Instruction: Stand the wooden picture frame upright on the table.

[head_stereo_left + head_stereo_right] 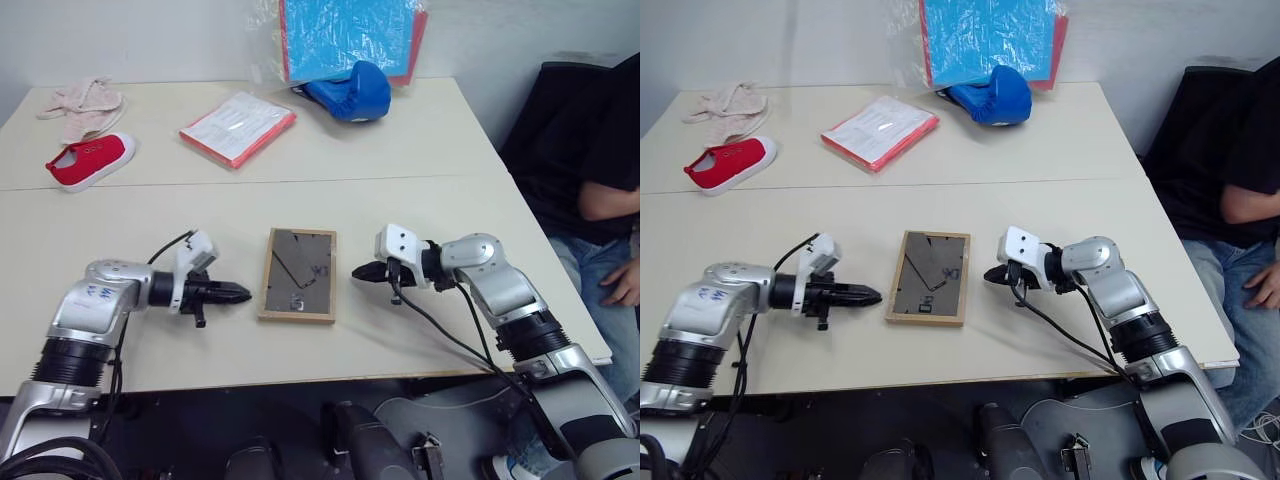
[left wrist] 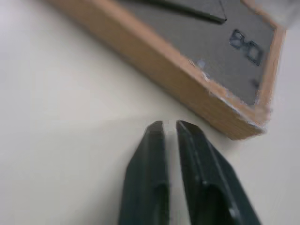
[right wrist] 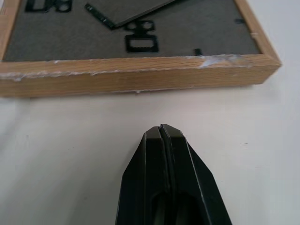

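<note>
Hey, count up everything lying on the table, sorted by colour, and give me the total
Red: 1, the shoe
Blue: 2, the glove and the bagged blue sheet
Wood: 1, the wooden picture frame
White with red edge: 1, the packet
Pale pink: 1, the cloth
Total: 6

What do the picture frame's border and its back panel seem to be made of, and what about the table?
The picture frame has a border that looks like light unvarnished wood: matte, with fine grain and small white scuffs along one edge. Its back panel seems to be dark grey fibreboard or card, dull and slightly fuzzy, with small black clips. The table looks like smooth cream laminate, though this is uncertain.
</note>
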Robot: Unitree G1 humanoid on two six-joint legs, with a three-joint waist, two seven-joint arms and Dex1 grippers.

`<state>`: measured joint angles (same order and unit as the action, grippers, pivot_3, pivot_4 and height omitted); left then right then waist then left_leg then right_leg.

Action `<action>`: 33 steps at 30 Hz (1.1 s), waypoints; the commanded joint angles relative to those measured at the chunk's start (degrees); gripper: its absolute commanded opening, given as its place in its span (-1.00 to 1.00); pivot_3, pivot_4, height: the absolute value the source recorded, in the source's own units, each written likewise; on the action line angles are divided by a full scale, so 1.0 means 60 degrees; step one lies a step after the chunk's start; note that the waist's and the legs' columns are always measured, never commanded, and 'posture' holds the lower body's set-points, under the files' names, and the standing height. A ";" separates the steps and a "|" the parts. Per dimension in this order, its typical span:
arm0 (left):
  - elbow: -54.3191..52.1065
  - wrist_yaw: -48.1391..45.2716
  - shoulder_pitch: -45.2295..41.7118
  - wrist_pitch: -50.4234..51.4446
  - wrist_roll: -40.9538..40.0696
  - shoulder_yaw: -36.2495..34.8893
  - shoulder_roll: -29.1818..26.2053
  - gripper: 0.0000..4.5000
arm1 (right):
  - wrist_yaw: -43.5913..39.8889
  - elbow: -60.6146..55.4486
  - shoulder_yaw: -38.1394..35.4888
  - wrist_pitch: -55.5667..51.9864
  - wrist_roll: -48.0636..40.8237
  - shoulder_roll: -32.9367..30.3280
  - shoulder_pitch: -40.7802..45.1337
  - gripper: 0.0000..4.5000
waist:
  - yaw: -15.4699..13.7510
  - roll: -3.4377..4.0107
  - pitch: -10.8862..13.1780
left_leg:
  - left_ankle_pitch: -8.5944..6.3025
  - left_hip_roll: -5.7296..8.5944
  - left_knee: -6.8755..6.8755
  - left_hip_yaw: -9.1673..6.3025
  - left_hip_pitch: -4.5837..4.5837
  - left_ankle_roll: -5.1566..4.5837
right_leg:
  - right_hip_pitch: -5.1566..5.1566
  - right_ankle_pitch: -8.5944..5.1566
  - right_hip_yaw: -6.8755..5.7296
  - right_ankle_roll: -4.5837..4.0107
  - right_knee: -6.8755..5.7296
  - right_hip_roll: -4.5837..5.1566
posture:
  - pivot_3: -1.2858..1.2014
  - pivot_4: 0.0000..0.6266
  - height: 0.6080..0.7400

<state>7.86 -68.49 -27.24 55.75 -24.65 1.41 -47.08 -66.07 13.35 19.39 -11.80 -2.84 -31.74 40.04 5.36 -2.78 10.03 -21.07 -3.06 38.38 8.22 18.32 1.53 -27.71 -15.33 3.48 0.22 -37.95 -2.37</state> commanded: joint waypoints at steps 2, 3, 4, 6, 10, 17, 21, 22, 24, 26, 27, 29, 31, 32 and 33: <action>-0.0223 0.0393 -0.0346 0.3347 -0.1429 -0.0687 -0.0025 -0.11 | -0.0183 -0.0581 0.0539 0.0549 0.0676 -0.0061 0.0150 -1.00 | -0.0036 0.0000 0.0000 | 0.0000 0.0004 0.0007 -0.0008 0.0001 0.0000 | 0.0001 0.0000 -0.0004 -0.0001 -0.0001 0.0003 | 0.03 -0.52 1.00; -0.0179 0.0624 -0.0401 0.3655 -0.1471 -0.0712 0.0059 0.00 | -0.0193 -0.0607 0.0641 0.0688 0.0834 -0.0077 0.0166 -1.00 | -0.0054 -0.0002 -0.0001 | 0.0000 0.0006 0.0012 -0.0012 0.0001 0.0000 | 0.0004 0.0000 -0.0005 0.0000 -0.0002 0.0003 | 0.03 -0.52 1.00; -0.0122 0.0869 -0.0444 0.3901 -0.1478 -0.0699 0.0175 0.14 | -0.0190 -0.0619 0.0735 0.0813 0.0988 -0.0078 0.0178 -1.00 | -0.0068 -0.0002 -0.0002 | -0.0001 0.0005 0.0021 -0.0018 0.0002 0.0000 | 0.0008 0.0000 -0.0008 0.0000 -0.0001 0.0003 | 0.03 -0.52 1.00; -0.0063 0.1249 -0.0483 0.4258 -0.1514 -0.0622 0.0445 0.42 | -0.0197 -0.0572 0.0865 0.0982 0.1204 -0.0021 0.0202 -1.00 | -0.0073 -0.0005 -0.0004 | -0.0002 0.0009 0.0021 -0.0021 -0.0001 0.0000 | 0.0013 0.0000 -0.0008 0.0000 0.0000 0.0005 | 0.03 -0.52 1.00; 0.0225 0.1933 -0.0610 0.4391 -0.1436 -0.0393 0.1135 0.92 | -0.0109 -0.0403 0.0924 0.1007 0.1391 0.0220 0.0271 -1.00 | -0.0090 0.0021 -0.0031 | -0.0002 0.0013 0.0029 -0.0026 -0.0026 0.0001 | 0.0041 0.0000 -0.0011 0.0000 -0.0002 0.0010 | 0.03 -0.52 1.00; 0.0514 0.2676 -0.0988 0.4618 -0.1568 -0.0194 0.2630 0.98 | -0.0050 -0.0314 0.0857 0.1042 0.1556 0.0421 0.0238 -1.00 | -0.0325 0.0115 -0.0127 | -0.0009 0.0032 0.0083 -0.0054 -0.0036 -0.0013 | 0.0079 0.0007 -0.0014 0.0013 -0.0007 0.0022 | 0.03 -0.52 1.00; 0.0889 0.3056 -0.1384 0.4539 -0.1592 -0.0462 0.3250 0.90 | 0.0011 -0.0350 0.0801 0.1052 0.1614 0.0426 0.0164 -1.00 | -0.0402 0.0122 -0.0137 | -0.0014 0.0038 0.0088 -0.0065 -0.0030 -0.0021 | 0.0083 0.0008 -0.0015 0.0015 0.0000 0.0025 | 0.03 -0.52 1.00; 0.0952 0.3061 -0.1485 0.4575 -0.1668 -0.0590 0.3302 0.81 | 0.0031 -0.0371 0.0772 0.1051 0.1618 0.0403 0.0134 -1.00 | -0.0398 0.0121 -0.0138 | -0.0015 0.0039 0.0090 -0.0065 -0.0029 -0.0024 | 0.0084 0.0009 -0.0015 0.0017 0.0001 0.0026 | 0.03 -0.52 1.00; 0.0962 0.3006 -0.1617 0.4613 -0.1825 -0.0729 0.3278 0.57 | 0.0040 -0.0418 0.0731 0.1074 0.1611 0.0343 0.0072 -1.00 | -0.0370 0.0120 -0.0138 | -0.0016 0.0038 0.0094 -0.0066 -0.0021 -0.0025 | 0.0079 0.0011 -0.0016 0.0021 0.0000 0.0026 | 0.03 -0.52 1.00; 0.1081 0.3012 -0.1790 0.4701 -0.1954 -0.0966 0.3228 0.30 | 0.0063 -0.0524 0.0685 0.1107 0.1597 0.0257 -0.0030 -1.00 | -0.0347 0.0120 -0.0137 | -0.0015 0.0035 0.0094 -0.0065 -0.0007 -0.0022 | 0.0064 0.0011 -0.0017 0.0021 -0.0005 0.0025 | 0.03 -0.52 1.00; 0.1140 0.2998 -0.1871 0.4715 -0.2004 -0.1070 0.3173 0.18 | 0.0102 -0.0611 0.0626 0.1105 0.1558 0.0225 -0.0098 -1.00 | -0.0338 0.0119 -0.0137 | -0.0014 0.0035 0.0094 -0.0065 -0.0002 -0.0020 | 0.0058 0.0011 -0.0018 0.0021 -0.0007 0.0024 | 0.03 -0.52 1.00; 0.1082 0.2884 -0.1948 0.4667 -0.2115 -0.1196 0.3000 -0.10 | 0.0115 -0.1002 0.0378 0.0873 0.1293 0.0134 -0.0315 -1.00 | -0.0331 0.0118 -0.0136 | -0.0013 0.0033 0.0093 -0.0065 0.0003 -0.0018 | 0.0051 0.0011 -0.0019 0.0021 -0.0007 0.0024 | 0.03 -0.52 1.00; 0.0859 0.2786 -0.1936 0.4729 -0.2331 -0.1259 0.2858 -0.32 | 0.0044 -0.1511 0.0061 0.0373 0.0898 0.0031 -0.0544 -1.00 | -0.0324 0.0117 -0.0135 | -0.0013 0.0031 0.0094 -0.0068 0.0006 -0.0016 | 0.0050 0.0011 -0.0022 0.0021 -0.0007 0.0024 | 0.03 -0.52 1.00; 0.0608 0.2723 -0.1912 0.4877 -0.2570 -0.1388 0.2801 -0.41 | -0.0175 -0.2012 -0.0259 -0.0330 0.0413 -0.0162 -0.0714 -0.93 | -0.0317 0.0119 -0.0134 | -0.0014 0.0030 0.0094 -0.0067 0.0006 -0.0015 | 0.0049 0.0011 -0.0022 0.0021 -0.0009 0.0024 | 0.03 -0.52 1.00; 0.0309 0.2670 -0.1864 0.4953 -0.2788 -0.1504 0.2752 -0.43 | -0.0458 -0.2535 -0.0599 -0.1080 -0.0153 -0.0398 -0.0876 -0.84 | -0.0307 0.0117 -0.0130 | -0.0013 0.0030 0.0094 -0.0065 0.0009 -0.0014 | 0.0044 0.0011 -0.0021 0.0021 -0.0011 0.0025 | 0.03 -0.52 1.00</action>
<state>13.61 -51.34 -37.91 84.80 -38.20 -5.00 -29.56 -66.78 3.97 20.29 -12.52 1.50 -31.97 34.94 3.52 -2.08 9.25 -21.15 -2.89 38.95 7.83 18.38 1.46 -27.47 -15.26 3.36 0.34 -38.04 -2.22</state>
